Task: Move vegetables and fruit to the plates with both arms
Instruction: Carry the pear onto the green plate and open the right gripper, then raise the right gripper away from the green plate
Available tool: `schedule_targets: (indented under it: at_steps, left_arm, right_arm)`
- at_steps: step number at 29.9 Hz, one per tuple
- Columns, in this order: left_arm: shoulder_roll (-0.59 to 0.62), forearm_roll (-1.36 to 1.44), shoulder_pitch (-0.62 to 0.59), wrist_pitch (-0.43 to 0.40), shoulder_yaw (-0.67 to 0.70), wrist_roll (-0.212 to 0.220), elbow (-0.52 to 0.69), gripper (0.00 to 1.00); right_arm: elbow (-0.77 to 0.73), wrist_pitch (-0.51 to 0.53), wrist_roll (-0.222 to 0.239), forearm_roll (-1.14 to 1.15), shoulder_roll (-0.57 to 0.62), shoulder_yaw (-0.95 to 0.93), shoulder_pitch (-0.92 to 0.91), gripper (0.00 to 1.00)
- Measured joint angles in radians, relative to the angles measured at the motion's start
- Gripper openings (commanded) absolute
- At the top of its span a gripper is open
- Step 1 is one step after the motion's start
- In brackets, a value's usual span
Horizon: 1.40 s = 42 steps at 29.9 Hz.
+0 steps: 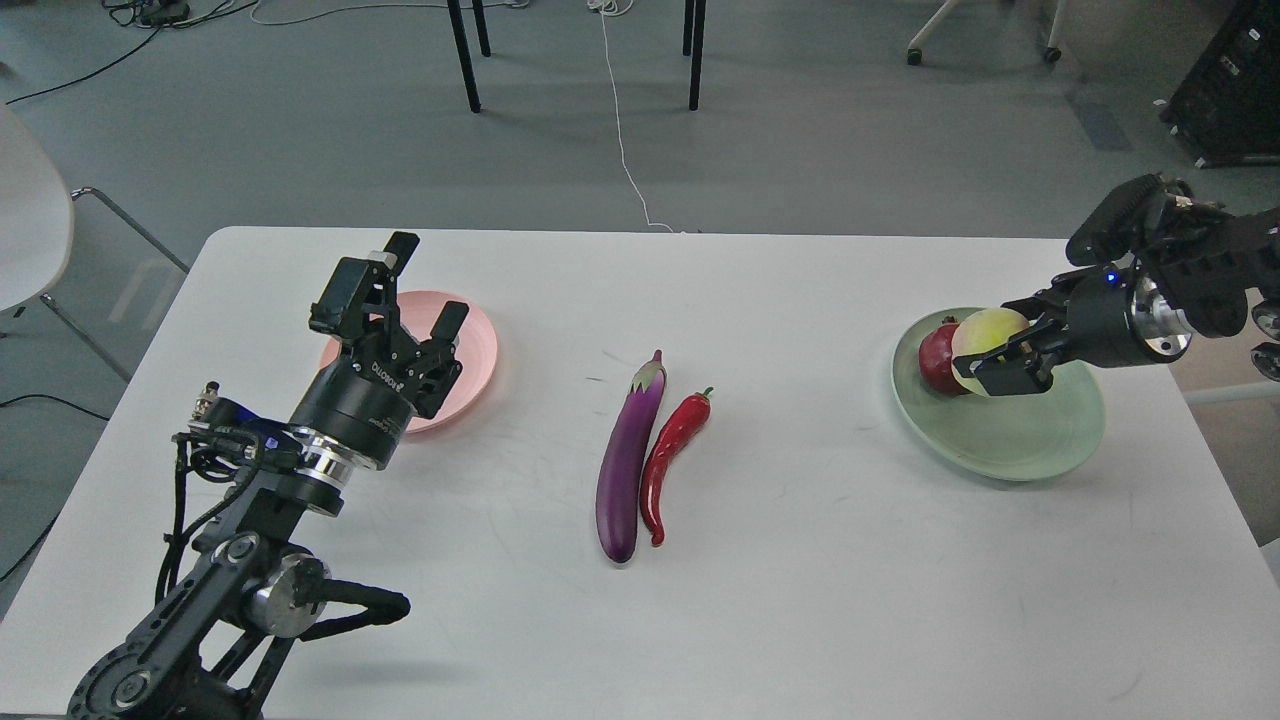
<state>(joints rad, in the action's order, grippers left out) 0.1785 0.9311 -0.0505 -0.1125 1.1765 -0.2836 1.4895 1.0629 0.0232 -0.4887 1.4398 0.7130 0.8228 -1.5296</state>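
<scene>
— On the white desk (800,600), what do you see from the head view?
— Two plates. The pink plate (478,345) sits on the left side. The green plate (1010,440) sits on the right side.
— Where are the veggies?
— Right between the plates. The purple eggplant (628,462) lies next to the red chili pepper (672,460), and they touch.
— And the fruit?
— The dark red pomegranate (936,358) is on the green plate. The yellow-green fruit (985,333) is just beside it, over the plate.
— What is the right tool (1005,368) doing?
— Its two fingers are clamped on the yellow-green fruit.
— And the left tool (425,295)?
— It is over the pink plate, pointing roughly level, toward the back of the desk. Its fingers are apart, with nothing between them.
</scene>
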Motion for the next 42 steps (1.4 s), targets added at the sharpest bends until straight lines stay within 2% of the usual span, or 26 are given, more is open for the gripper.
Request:
schedule_targets:
  at_steps: [6,10,13,16,31,35,38,42]
  left_arm:
    - [0.001,0.0,-0.001,-0.001,0.0,0.0,0.002,0.99]
    - [0.0,0.0,-0.001,-0.001,0.0,0.0,0.003,0.99]
    - [0.0,0.0,-0.001,-0.001,0.0,0.0,0.003,0.99]
    - [0.003,0.0,-0.001,-0.001,0.0,0.0,0.003,0.99]
    - [0.004,0.0,-0.004,-0.001,0.0,0.0,0.003,0.99]
    - [0.006,0.0,-0.005,0.0,0.001,0.0,0.004,0.99]
    - [0.01,0.001,-0.007,0.0,0.001,0.0,0.005,0.99]
    - [0.023,0.001,-0.009,0.0,0.002,-0.001,0.015,0.99]
  right_arm:
    - [0.002,-0.013,0.0,0.014,0.006,-0.001,0.049,0.56]
    - [-0.004,-0.017,0.0,0.023,0.006,0.0,0.076,0.64]
    - [-0.011,-0.028,0.0,0.025,0.006,-0.004,0.085,0.83]
    - [-0.017,-0.04,0.0,0.025,0.003,-0.007,0.091,0.94]
    - [-0.013,-0.043,0.0,0.019,0.009,-0.054,0.104,0.98]
    - [-0.01,-0.043,0.0,0.001,0.019,-0.15,0.104,0.98]
    - [-0.006,-0.043,0.0,-0.095,0.023,-0.275,0.117,0.98]
    - [-0.015,-0.041,0.0,-0.388,0.014,-0.45,0.204,0.98]
